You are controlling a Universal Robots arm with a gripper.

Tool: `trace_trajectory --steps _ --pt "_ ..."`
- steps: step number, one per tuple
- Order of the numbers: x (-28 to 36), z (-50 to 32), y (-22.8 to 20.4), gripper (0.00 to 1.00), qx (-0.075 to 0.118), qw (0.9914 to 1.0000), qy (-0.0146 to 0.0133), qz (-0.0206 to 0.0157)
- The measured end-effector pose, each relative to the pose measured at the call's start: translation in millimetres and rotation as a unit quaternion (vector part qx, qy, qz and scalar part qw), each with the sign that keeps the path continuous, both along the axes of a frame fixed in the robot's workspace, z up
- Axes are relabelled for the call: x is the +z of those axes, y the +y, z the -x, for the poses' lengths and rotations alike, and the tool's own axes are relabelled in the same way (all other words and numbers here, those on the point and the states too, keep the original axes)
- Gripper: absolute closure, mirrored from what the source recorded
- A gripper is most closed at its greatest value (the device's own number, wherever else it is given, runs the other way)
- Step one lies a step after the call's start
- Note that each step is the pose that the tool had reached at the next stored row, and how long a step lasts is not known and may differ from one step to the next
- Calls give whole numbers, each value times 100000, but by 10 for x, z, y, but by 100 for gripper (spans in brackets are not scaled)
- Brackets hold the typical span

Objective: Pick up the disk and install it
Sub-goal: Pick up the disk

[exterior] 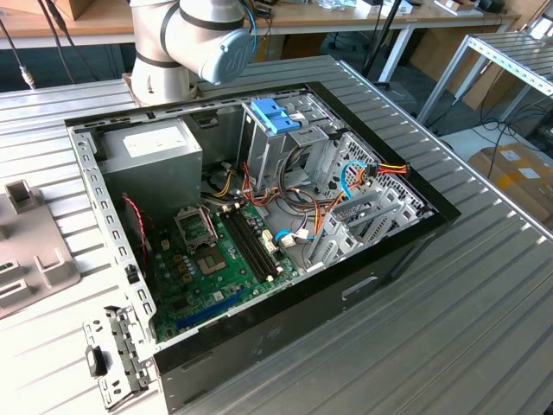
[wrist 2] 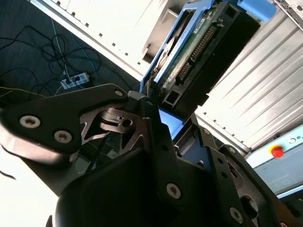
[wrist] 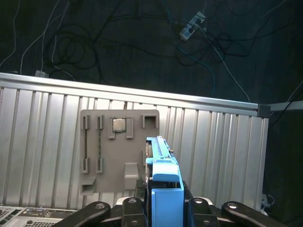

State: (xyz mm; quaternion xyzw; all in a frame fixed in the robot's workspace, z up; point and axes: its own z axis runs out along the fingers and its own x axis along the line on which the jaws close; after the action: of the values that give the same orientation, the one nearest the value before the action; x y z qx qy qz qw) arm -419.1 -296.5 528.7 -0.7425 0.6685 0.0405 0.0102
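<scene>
Exterior view: the arm (exterior: pixel 192 41) stood behind an open computer case (exterior: pixel 346 287) on a ribbed table (exterior: pixel 484 285). Second wrist view: the gripper (wrist 2: pixel 170 122) was clamped on the disk (wrist 2: pixel 201 49), held edge-on. First wrist view: the disk (wrist: pixel 163 172) sat in the gripper (wrist: pixel 163 204) above the table (wrist: pixel 42 127), near a grey tray (wrist: pixel 118 158).

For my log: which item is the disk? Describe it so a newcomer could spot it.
In the first wrist view, find the ribbed metal table and the grey tray lying on it. Nearer the camera, the jaws of the gripper clamp the disk edge-on. Its bright blue side rail sets it apart from the plain grey tray.
</scene>
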Motion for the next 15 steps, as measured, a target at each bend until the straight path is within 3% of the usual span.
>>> trace_trajectory --steps 15 --pt "-3 -101 0 63 0 99999 3 529"
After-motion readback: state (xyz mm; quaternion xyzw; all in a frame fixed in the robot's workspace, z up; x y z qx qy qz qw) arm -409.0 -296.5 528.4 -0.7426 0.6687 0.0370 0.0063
